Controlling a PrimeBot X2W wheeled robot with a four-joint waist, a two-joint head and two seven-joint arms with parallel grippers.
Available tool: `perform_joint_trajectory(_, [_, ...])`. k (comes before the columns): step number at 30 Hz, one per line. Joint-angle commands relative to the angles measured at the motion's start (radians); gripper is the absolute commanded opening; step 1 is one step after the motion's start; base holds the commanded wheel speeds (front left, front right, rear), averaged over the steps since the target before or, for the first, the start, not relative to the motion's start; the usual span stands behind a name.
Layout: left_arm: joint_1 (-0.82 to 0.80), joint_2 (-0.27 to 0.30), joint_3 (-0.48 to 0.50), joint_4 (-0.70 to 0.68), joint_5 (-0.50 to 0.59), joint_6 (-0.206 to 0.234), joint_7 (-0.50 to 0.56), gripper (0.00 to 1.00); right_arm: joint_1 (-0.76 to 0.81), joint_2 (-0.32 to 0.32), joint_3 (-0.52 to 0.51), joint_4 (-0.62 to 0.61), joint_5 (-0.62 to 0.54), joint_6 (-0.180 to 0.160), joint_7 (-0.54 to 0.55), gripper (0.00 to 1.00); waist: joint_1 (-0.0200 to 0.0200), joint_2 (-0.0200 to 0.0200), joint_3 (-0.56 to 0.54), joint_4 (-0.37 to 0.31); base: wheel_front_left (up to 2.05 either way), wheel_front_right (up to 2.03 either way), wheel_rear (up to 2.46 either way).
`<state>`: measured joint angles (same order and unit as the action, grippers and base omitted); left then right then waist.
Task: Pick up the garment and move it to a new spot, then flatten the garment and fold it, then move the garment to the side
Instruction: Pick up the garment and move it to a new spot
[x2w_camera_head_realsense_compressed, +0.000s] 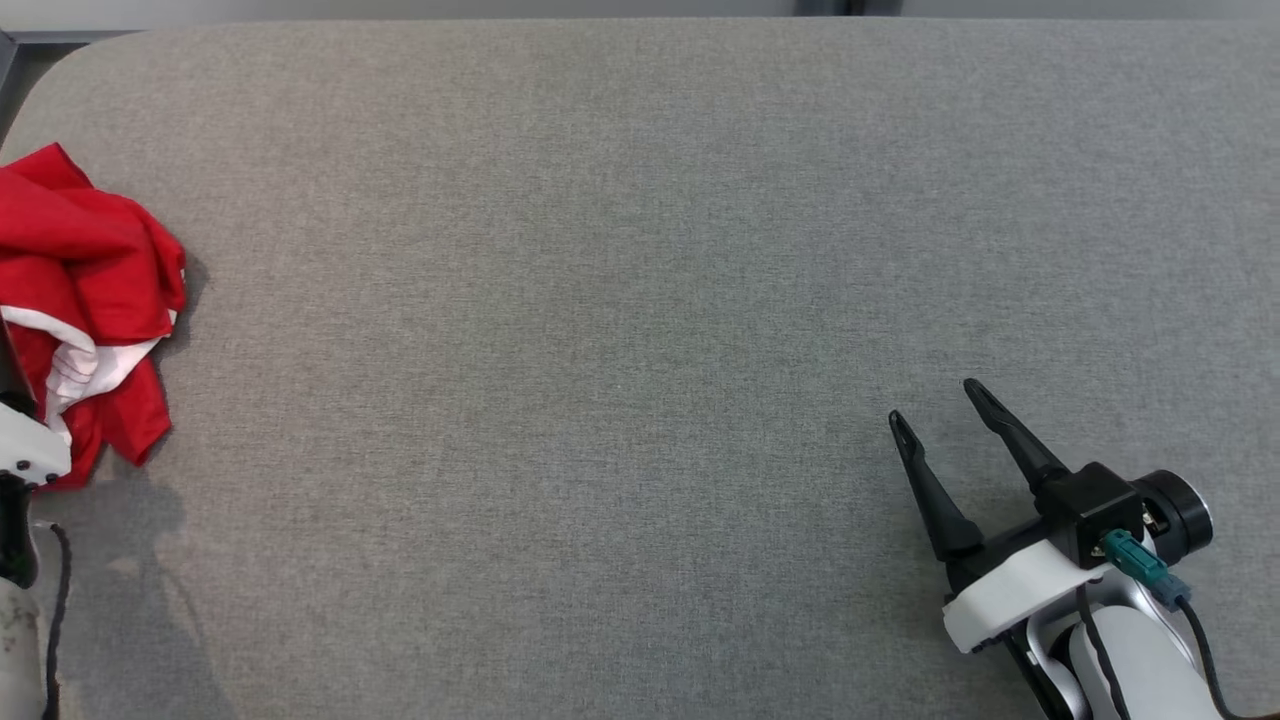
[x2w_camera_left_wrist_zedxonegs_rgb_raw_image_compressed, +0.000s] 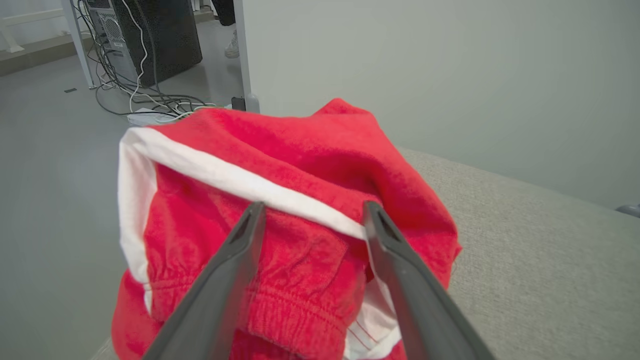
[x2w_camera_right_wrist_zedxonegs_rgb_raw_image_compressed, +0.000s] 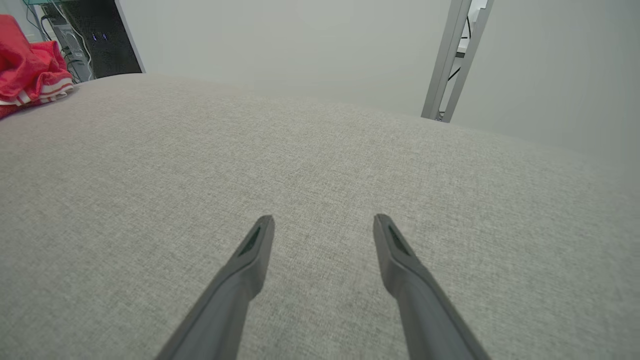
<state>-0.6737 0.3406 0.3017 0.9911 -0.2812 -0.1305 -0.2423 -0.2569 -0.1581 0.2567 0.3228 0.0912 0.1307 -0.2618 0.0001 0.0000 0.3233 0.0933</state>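
The garment (x2w_camera_head_realsense_compressed: 85, 290) is a crumpled red heap with white trim at the table's far left edge. In the left wrist view the garment (x2w_camera_left_wrist_zedxonegs_rgb_raw_image_compressed: 300, 165) bulges up close, a white band and an elastic waistband facing the camera. My left gripper (x2w_camera_left_wrist_zedxonegs_rgb_raw_image_compressed: 312, 210) hangs open right over the heap, one finger on each side of a red fold. The right wrist view has the garment (x2w_camera_right_wrist_zedxonegs_rgb_raw_image_compressed: 27, 70) far off at the upper left. My right gripper (x2w_camera_head_realsense_compressed: 935, 400) stands open over bare fabric at the lower right, far from the heap; between its fingers (x2w_camera_right_wrist_zedxonegs_rgb_raw_image_compressed: 322, 222) there is nothing.
The table (x2w_camera_head_realsense_compressed: 640, 300) is covered in grey fabric with a rounded far-left corner. Past its left edge lie floor, a black computer tower (x2w_camera_left_wrist_zedxonegs_rgb_raw_image_compressed: 150, 35) and loose cables. A metal frame post (x2w_camera_right_wrist_zedxonegs_rgb_raw_image_compressed: 450, 60) stands beyond the far side.
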Motion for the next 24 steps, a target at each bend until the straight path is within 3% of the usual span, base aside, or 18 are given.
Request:
perform_joint_trajectory(1, [-0.025,0.018,-0.002,0.017,-0.017,0.000,0.006,1.00,-0.005,-0.002,-0.004,-0.005,-0.004,0.000,-0.005,1.00,-0.0001,0.0000,0.007,-0.014,0.00,0.00,0.00])
perform_joint_trajectory(8, [-0.095,0.056,0.043,0.101,-0.098,0.000,0.033,1.00,-0.020,0.006,-0.004,-0.004,0.001,0.000,-0.005,1.00,-0.0001,0.0000,0.030,-0.058,0.00,0.00,0.00])
perform_joint_trajectory(9, [-0.103,0.058,0.042,0.111,-0.103,0.000,0.032,0.84,-0.021,0.007,-0.006,-0.002,0.004,0.000,-0.005,1.00,-0.0001,0.0000,0.033,-0.063,0.00,0.00,0.00])
perform_joint_trajectory(10, [-0.112,0.065,0.046,0.118,-0.111,0.000,0.028,0.13,-0.022,0.008,-0.007,-0.001,0.004,0.000,-0.005,1.00,-0.0001,0.0000,0.034,-0.070,0.00,0.00,0.00])
perform_joint_trajectory(11, [-0.119,0.074,0.045,0.127,-0.111,0.000,0.027,0.00,-0.022,0.011,-0.009,-0.001,0.004,0.000,-0.005,1.00,-0.0001,0.0000,0.034,-0.075,0.00,0.00,0.00])
perform_joint_trajectory(17, [-0.157,0.082,-0.015,0.116,-0.101,0.000,0.002,0.00,-0.023,0.034,-0.031,-0.001,0.011,0.000,-0.005,1.00,-0.0001,0.0000,0.018,-0.098,0.00,0.00,0.00])
perform_joint_trajectory(24, [-0.184,0.049,-0.171,0.020,-0.134,0.000,-0.012,0.00,-0.004,0.064,-0.045,0.013,0.019,0.000,-0.005,1.00,-0.0001,0.0000,-0.023,-0.110,0.00,0.00,0.00])
